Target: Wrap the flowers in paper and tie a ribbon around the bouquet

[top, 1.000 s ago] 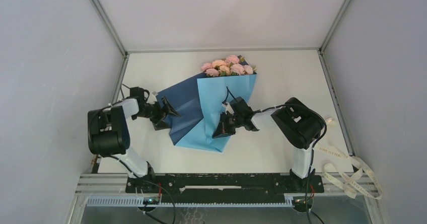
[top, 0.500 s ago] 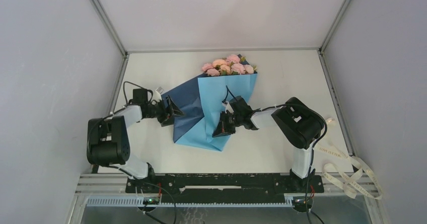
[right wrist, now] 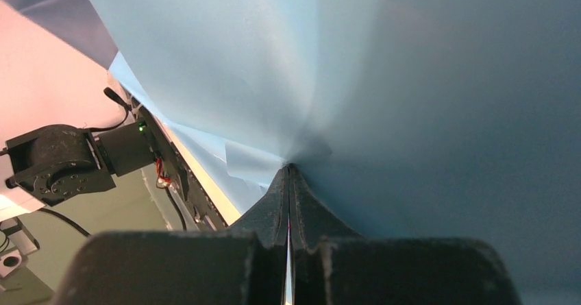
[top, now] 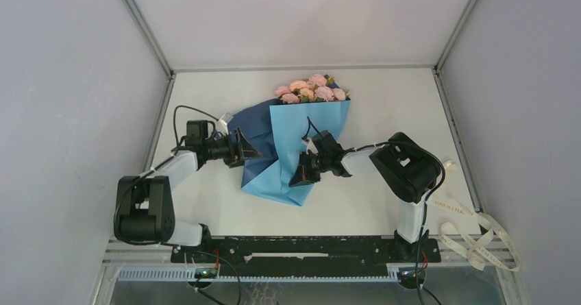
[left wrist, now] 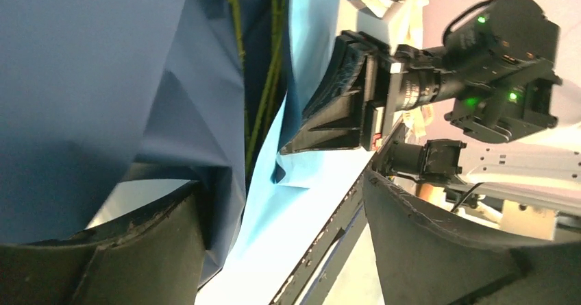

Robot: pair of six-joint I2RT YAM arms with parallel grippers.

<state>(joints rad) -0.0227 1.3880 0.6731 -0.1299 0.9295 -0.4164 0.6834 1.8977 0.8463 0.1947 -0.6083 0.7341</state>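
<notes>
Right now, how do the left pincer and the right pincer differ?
The left pincer stands open; the right pincer is shut, pinching the light-blue face of the paper. The left pincer is at the navy flap; the right pincer is nearer the paper's narrow end. Both point toward the paper.

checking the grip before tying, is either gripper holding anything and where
The right gripper pinches the paper on its light-blue face near the narrow end; the left gripper is open, gripping nothing.
</notes>
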